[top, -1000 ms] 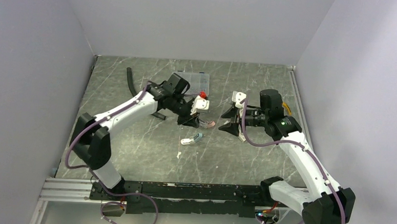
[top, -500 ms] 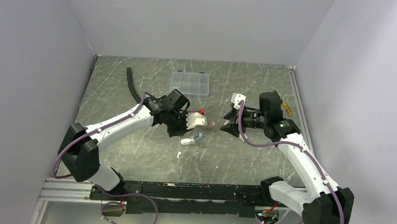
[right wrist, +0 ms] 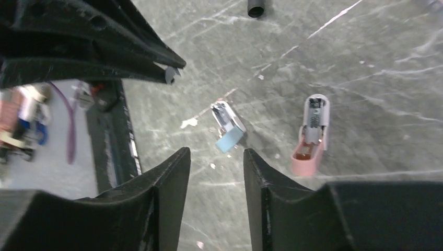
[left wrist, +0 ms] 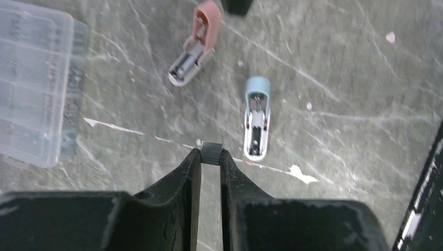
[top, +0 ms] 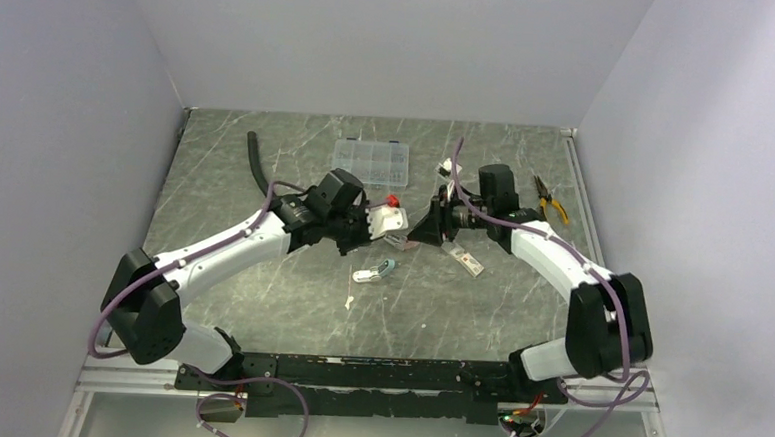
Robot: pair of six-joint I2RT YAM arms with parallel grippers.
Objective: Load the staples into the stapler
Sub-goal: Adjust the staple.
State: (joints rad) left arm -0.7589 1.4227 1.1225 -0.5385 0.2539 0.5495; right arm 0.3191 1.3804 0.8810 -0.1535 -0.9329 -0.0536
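Nearest to us on the table (top: 288, 313), the blue stapler (left wrist: 257, 123) lies opened out with its metal channel facing up. A little farther and to the right, the pink stapler (left wrist: 196, 47) lies open the same way. We judge the step in hand to be passing the staples (left wrist: 211, 153) from the left gripper to the right one, for loading into one of these channels. We cannot tell which one.

To load them well, we turn the wrist so the strip runs along the channel with its legs down. We come in low and level over the open end and let the strip seat between the channel walls before we let go. Dropped from a height or skewed, so small a piece would likely bounce away or jam across the rails. The other arm can pin the stapler body so it does not slide.

The left gripper (left wrist: 210, 159) is clamped on the staples. The short grey strip sits right at its fingertips, off the table and near the blue stapler. The right gripper (right wrist: 216, 152) has its jaws apart with nothing between them. It touches nothing that we can see and points mostly sideways, toward the left gripper.

To its right a small white carton (top: 466, 264) lies flat. Farther back sits a clear compartment box (top: 371, 162), with a black hose (top: 256, 162) to its left and pliers (top: 551, 199) to its right.
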